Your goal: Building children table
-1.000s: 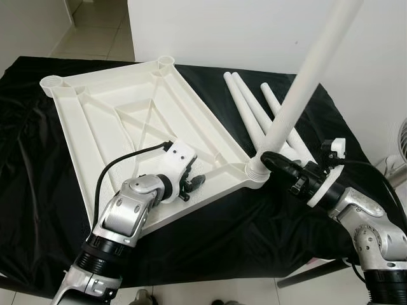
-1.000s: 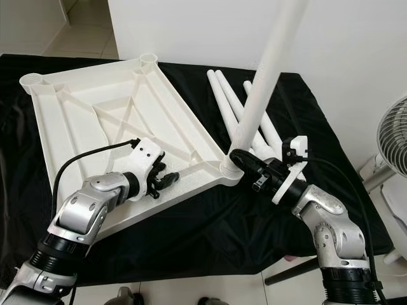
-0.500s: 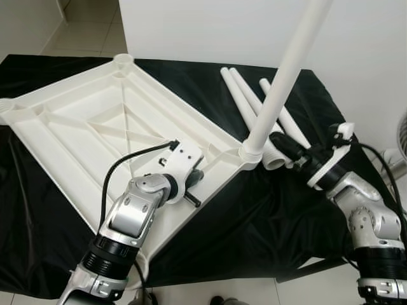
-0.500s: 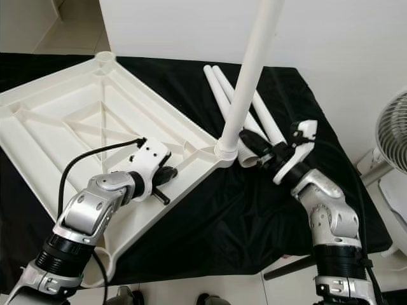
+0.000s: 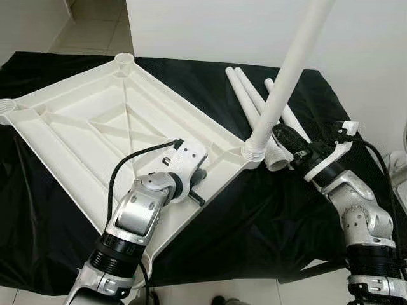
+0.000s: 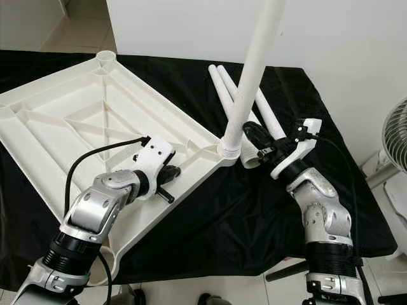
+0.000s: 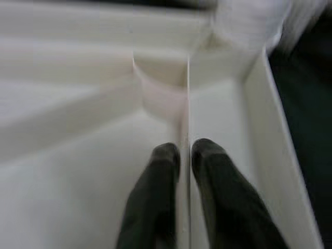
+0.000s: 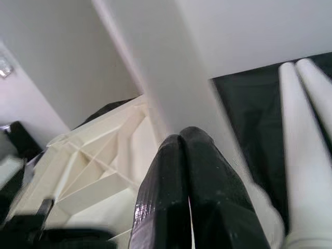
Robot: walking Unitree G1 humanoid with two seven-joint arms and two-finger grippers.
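The white table top (image 5: 95, 127) lies upside down on a black cloth. One white leg (image 5: 286, 70) stands upright in its near right corner socket (image 5: 253, 152). My left gripper (image 7: 185, 155) is shut on a thin rib of the table top (image 7: 182, 93), close to that corner; it also appears at left gripper (image 5: 197, 187). My right gripper (image 8: 180, 137) is shut with nothing between its fingers. It sits just to the right of the leg's base, right gripper (image 5: 281, 133), above the loose legs. Three loose legs (image 5: 251, 95) lie on the cloth behind it.
The black cloth (image 5: 254, 216) covers the work surface, whose front edge runs just before my arms. A white wall (image 5: 210, 25) stands right behind. A fan (image 6: 397, 133) is at the far right, and tiled floor (image 5: 95, 19) shows at the back left.
The table top has turned counterclockwise on the cloth, its far corners swinging left. My right gripper has come off the leg's base and drawn back to the right. The left gripper kept its hold.
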